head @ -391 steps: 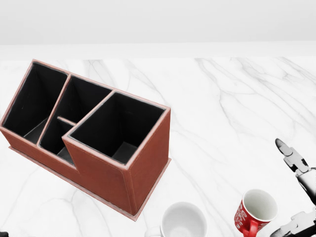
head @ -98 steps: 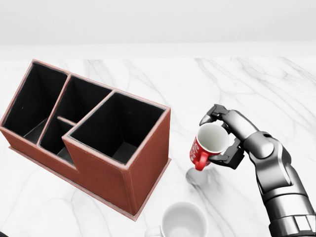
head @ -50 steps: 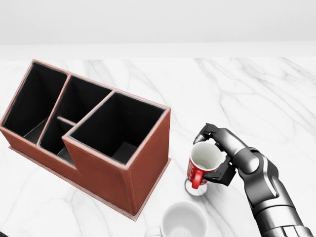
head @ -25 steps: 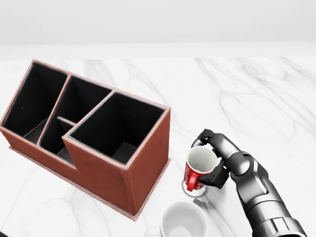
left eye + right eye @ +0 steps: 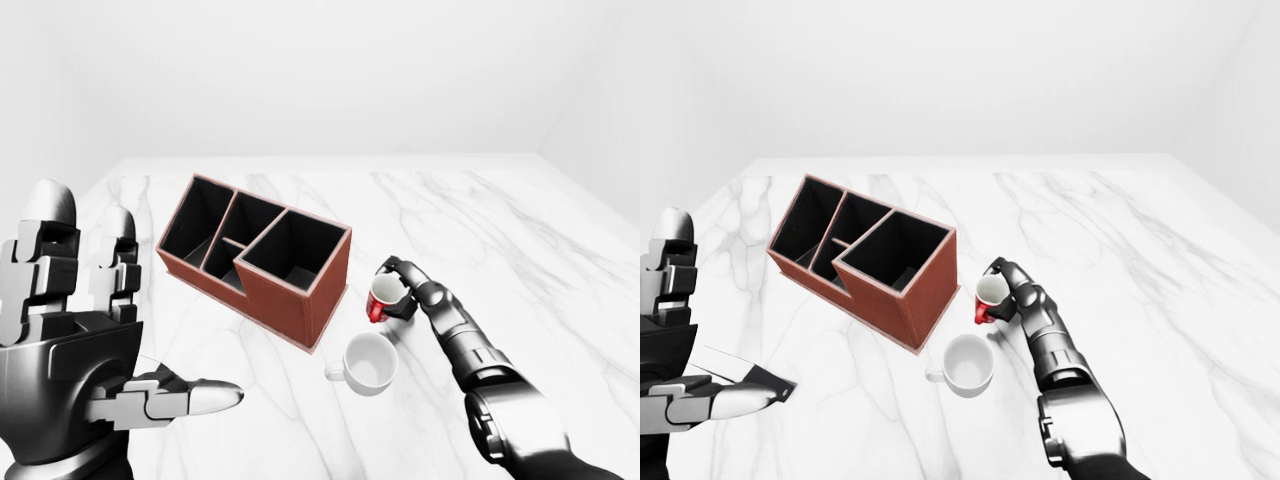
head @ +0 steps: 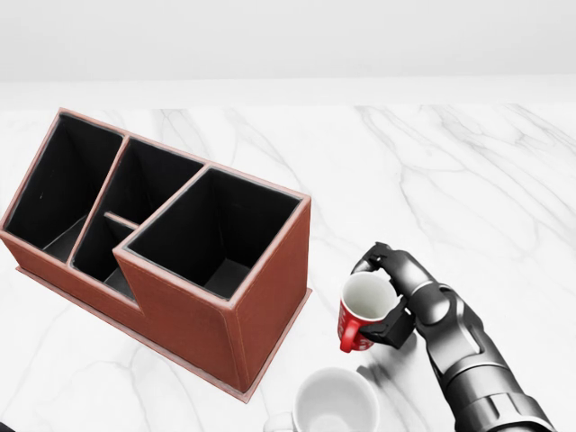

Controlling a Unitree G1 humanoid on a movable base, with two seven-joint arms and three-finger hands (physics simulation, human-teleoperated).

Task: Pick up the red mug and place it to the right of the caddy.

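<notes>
White marble bench (image 6: 468,171) carries the glossy red mug with a white inside (image 6: 363,311), which stands just right of the brown leather-look caddy with black compartments (image 6: 162,243) in the head view, with my right hand (image 6: 396,292) wrapped round it, dark fingers (image 6: 376,258) curled over its rim and side. Below it, near the bottom edge, sits a plain white ceramic mug (image 6: 335,403). My left hand (image 5: 75,340) hangs well apart at the left of the left-eye view, fingers spread wide and holding nothing.
</notes>
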